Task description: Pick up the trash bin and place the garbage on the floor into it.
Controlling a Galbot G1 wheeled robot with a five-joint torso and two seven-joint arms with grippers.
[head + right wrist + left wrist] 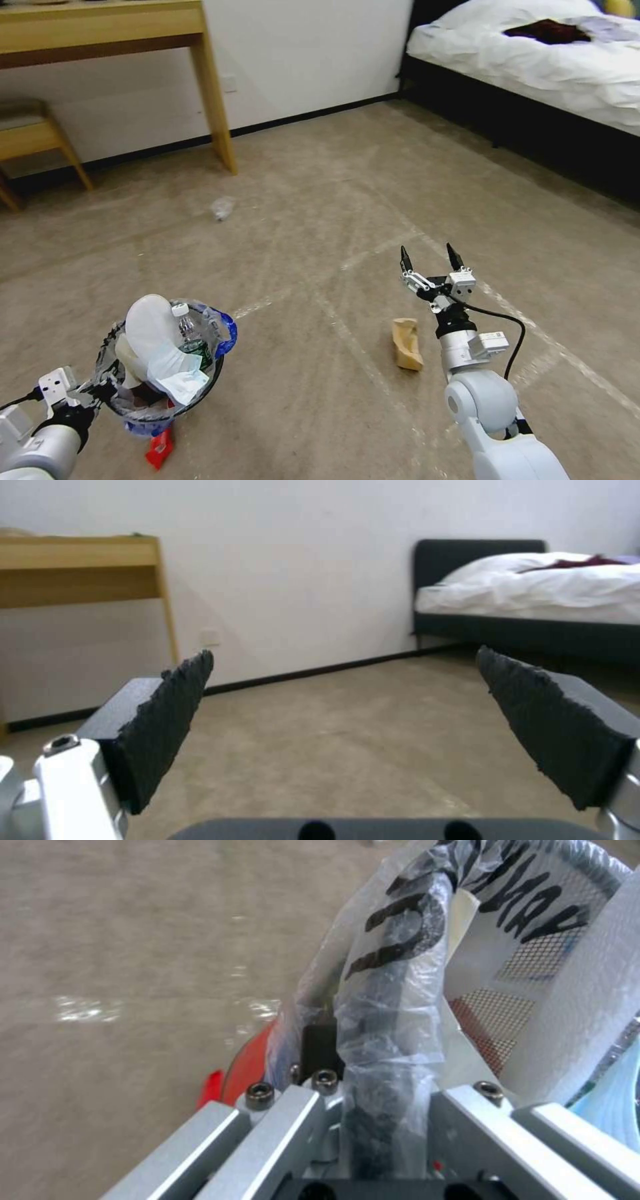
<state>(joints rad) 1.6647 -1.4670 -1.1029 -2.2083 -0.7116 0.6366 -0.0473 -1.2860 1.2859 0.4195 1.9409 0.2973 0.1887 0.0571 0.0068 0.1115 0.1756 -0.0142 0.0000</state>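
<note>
The trash bin (203, 393), lined with a clear bag with blue edges, hangs above the carpet at lower left. My left gripper (99, 392) is shut on its bag-covered rim (393, 990). Inside it are a white slipper sole (148, 323), a green-labelled bottle (190, 337) and a crumpled pale-blue face mask. On the floor lie garbage pieces: a brown cardboard scrap (407, 343), a clear plastic scrap (222, 208) farther off, and a red scrap (159, 450) just below the bin. My right gripper (430, 257) (347, 700) is open and empty, held above the carpet beyond the cardboard.
A wooden desk leg (217, 113) and a stool (33, 140) stand by the wall at the back left. A bed (547, 60) with white bedding and a dark frame fills the back right. Open carpet lies between them.
</note>
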